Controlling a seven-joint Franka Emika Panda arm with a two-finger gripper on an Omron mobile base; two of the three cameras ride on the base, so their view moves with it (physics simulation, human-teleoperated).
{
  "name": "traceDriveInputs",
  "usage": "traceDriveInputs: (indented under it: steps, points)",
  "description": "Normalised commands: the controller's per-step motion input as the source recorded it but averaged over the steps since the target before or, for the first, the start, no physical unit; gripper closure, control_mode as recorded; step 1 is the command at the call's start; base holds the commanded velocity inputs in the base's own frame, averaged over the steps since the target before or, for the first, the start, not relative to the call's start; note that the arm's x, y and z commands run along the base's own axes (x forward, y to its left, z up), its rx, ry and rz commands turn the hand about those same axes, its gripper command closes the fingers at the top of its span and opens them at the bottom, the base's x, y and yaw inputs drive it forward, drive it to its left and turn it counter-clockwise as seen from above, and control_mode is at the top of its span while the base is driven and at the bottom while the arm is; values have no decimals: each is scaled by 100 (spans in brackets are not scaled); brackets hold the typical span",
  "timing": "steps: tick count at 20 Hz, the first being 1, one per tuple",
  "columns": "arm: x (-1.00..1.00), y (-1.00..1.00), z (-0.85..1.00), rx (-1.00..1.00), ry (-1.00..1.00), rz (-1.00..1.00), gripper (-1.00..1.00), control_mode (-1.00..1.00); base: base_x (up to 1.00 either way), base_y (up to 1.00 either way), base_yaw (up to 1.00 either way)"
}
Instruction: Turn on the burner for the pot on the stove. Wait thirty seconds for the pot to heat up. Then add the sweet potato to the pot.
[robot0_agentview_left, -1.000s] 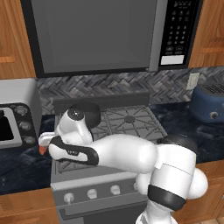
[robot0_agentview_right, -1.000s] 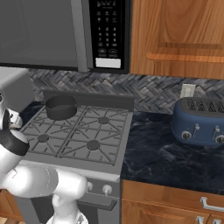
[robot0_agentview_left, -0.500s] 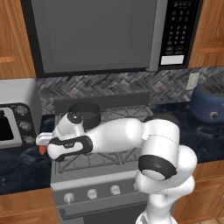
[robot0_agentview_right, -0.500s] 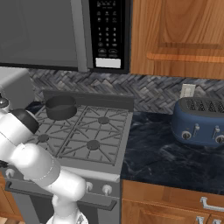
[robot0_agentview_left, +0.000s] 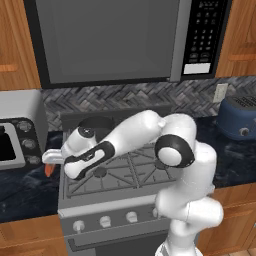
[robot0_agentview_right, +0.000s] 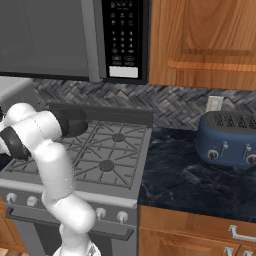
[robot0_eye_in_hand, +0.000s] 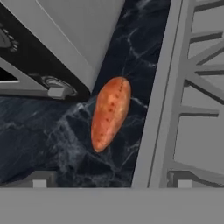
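The sweet potato (robot0_eye_in_hand: 110, 113), orange-red and oblong, lies on the dark marble counter between the toaster oven and the stove's left edge; it also shows as a sliver (robot0_agentview_left: 48, 169) beside the hand. My gripper (robot0_eye_in_hand: 111, 181) hangs over its near end, open, with nothing between the fingertips (robot0_eye_in_hand: 39, 179). From the left base view the gripper (robot0_agentview_left: 50, 160) is left of the stove (robot0_agentview_left: 120, 177). The dark pot (robot0_agentview_right: 75, 123) stands on the stove's (robot0_agentview_right: 112, 150) rear left grate, and my arm half covers the pot (robot0_agentview_left: 97, 122). The burner under the pot is hidden.
A silver toaster oven (robot0_agentview_left: 17, 137) stands close on the left of the sweet potato, its corner (robot0_eye_in_hand: 65, 39) near the hand. White knobs (robot0_agentview_left: 105, 220) line the stove front. A blue toaster (robot0_agentview_right: 230, 137) sits on the right counter. The microwave (robot0_agentview_left: 110, 40) hangs above.
My elbow and upper arm have swung up and round behind the hand. The hand has stayed over the counter left of the stove, jaws still open.
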Motion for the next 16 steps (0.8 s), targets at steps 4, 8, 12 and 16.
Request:
traceDriveInputs:
  steps: [4,8,12,16]
  points:
    - [21,66,-14,-12,4,0,-100,-100,0,0,0]
    - [15,60,-9,-19,4,0,-100,-100,0,0,0]
    - [2,17,0,-5,0,0,-100,-100,0,0,0]
    - [0,0,0,0,0,0,-100,-100,0,0,0]
